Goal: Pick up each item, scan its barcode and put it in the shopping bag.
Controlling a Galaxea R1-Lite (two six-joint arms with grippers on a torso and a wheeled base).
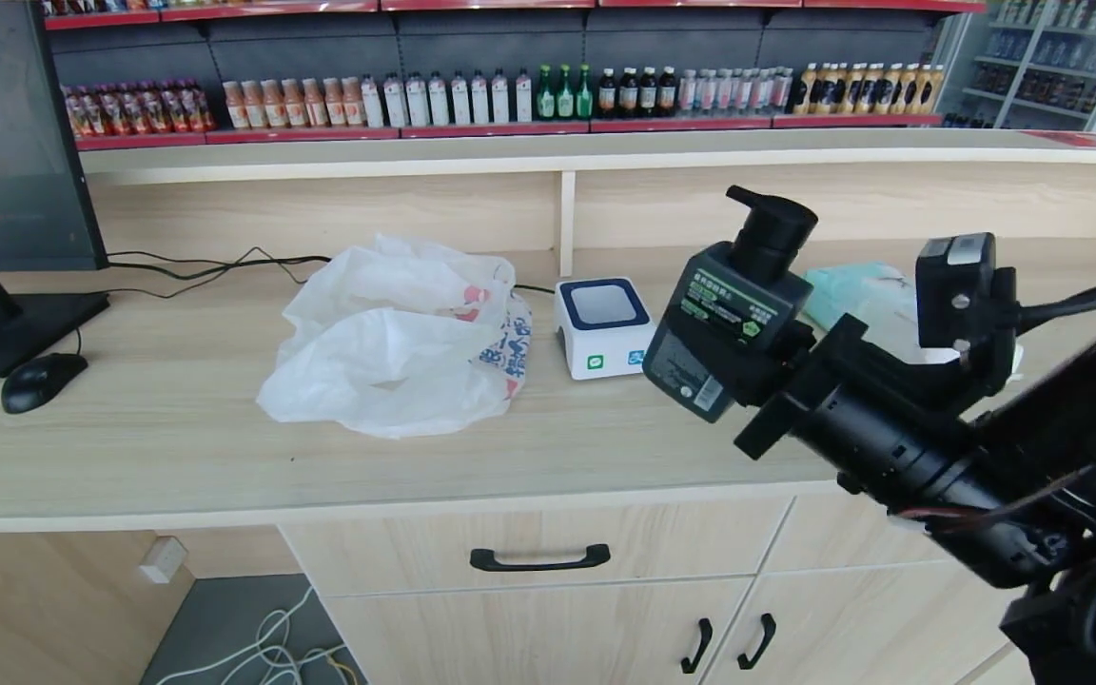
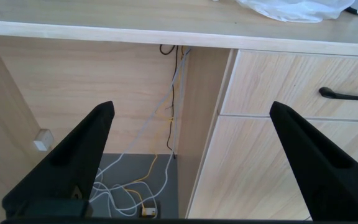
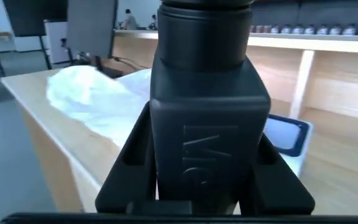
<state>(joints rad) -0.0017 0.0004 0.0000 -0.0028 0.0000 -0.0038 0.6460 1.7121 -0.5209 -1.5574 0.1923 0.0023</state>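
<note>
one item in hand | right gripper (image 1: 781, 366): jaws clamped on pump bottle (image 1: 729, 323), held up just beside scanner (image 1: 602, 323) | left gripper (image 2: 191, 107): jaws apart, below counter (image 1: 177, 428) edge | scan and drop into shopping bag (image 1: 396, 342) seemingly left; teal pack (image 1: 843, 290) untouched

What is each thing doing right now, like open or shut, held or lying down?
bottle: held up in the air, tilted.
right hand: shut on the bottle.
left hand: open, empty.
bag: lying crumpled on the counter.
scanner: standing on the counter, beside the bag.
drawer: shut.
screen: dark.
</note>
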